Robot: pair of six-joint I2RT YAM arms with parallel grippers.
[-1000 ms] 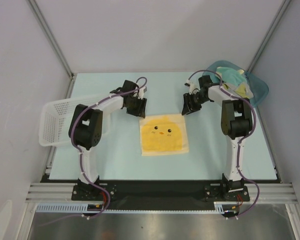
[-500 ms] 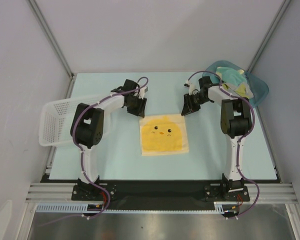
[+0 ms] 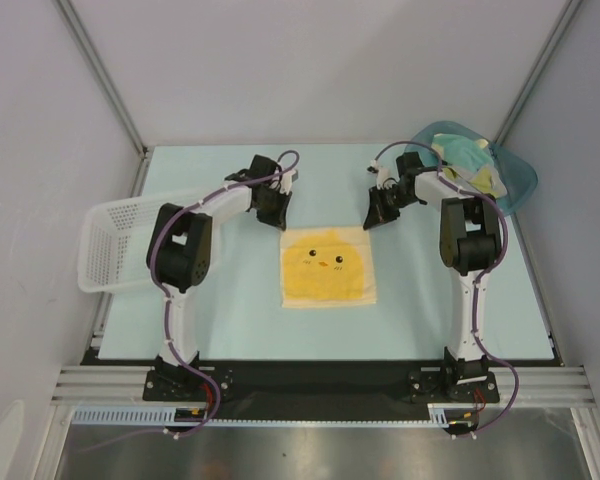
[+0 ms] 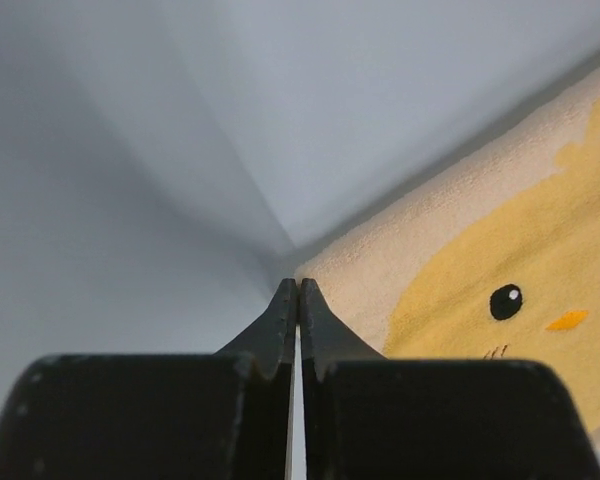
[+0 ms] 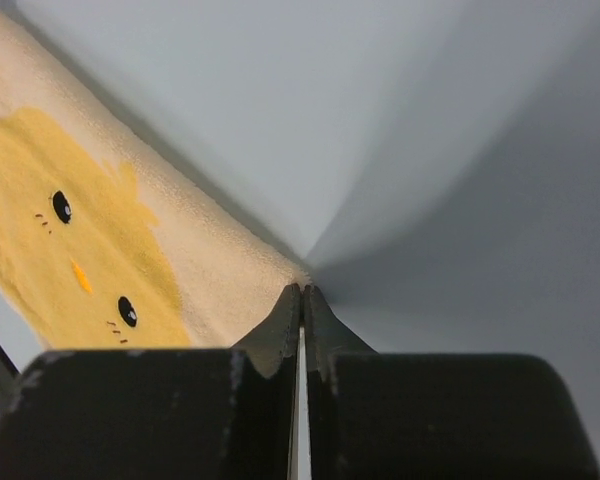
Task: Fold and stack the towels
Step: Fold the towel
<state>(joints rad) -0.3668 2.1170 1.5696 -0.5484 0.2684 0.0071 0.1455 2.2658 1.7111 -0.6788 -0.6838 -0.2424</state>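
A yellow towel with a chick face lies flat in the middle of the table. My left gripper is down at its far left corner. In the left wrist view the left gripper is shut, its tips meeting right on the corner of the towel. My right gripper is down at the far right corner. In the right wrist view the right gripper is shut too, with the fuzzy corner of the towel pinched at its tips. More towels, teal and pale yellow, are heaped in the tub.
A teal translucent tub stands at the back right, close behind the right arm. A white mesh basket sits at the table's left edge beside the left arm. Grey walls enclose the table on three sides.
Both grippers have closed from about half open to shut at the towel's far corners. The left gripper has shifted slightly toward the corner. The towel has not moved.
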